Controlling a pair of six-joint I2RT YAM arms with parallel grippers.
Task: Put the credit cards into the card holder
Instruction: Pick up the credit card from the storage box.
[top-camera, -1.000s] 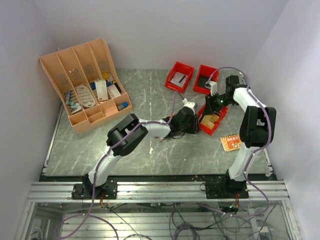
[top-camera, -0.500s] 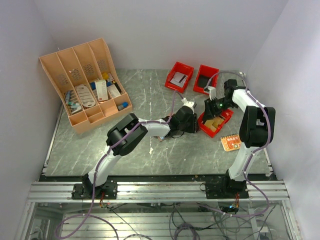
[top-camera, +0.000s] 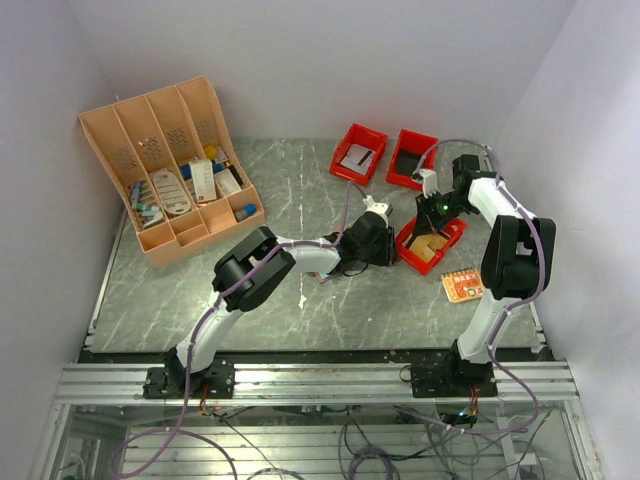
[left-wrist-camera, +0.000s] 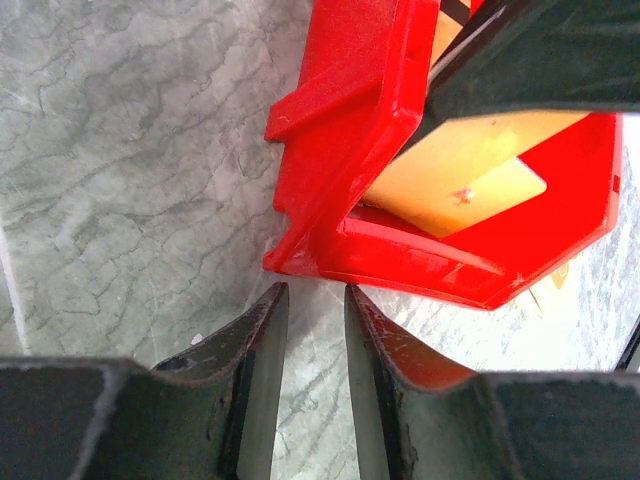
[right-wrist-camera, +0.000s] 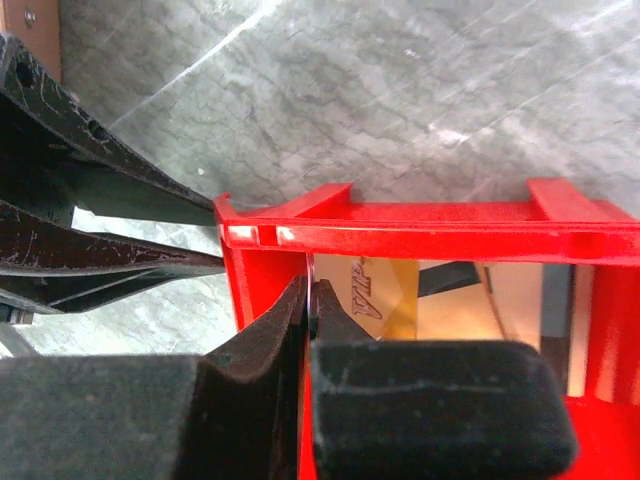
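A red bin (top-camera: 408, 250) at the table's right middle holds gold credit cards (top-camera: 428, 246). My right gripper (top-camera: 432, 218) reaches into it; in the right wrist view it (right-wrist-camera: 312, 290) is shut on the thin edge of a card by the bin's end wall (right-wrist-camera: 255, 290), with more gold cards (right-wrist-camera: 400, 300) beside it. My left gripper (top-camera: 392, 250) sits on the table just left of the bin. In the left wrist view its jaws (left-wrist-camera: 315, 292) stand slightly apart and empty, facing the bin's wall (left-wrist-camera: 350, 120), which looks tipped up. The tan-orange spiral notebook (top-camera: 461, 285) lies flat near the right arm's base.
Two more red bins (top-camera: 359, 152) (top-camera: 411, 157) stand at the back. A large orange slotted organiser rack (top-camera: 170, 180) with small items stands at the back left. White walls close in left, back and right.
My right gripper has closed in the red bin. The bin has turned and shifted slightly. The left arm has barely moved.
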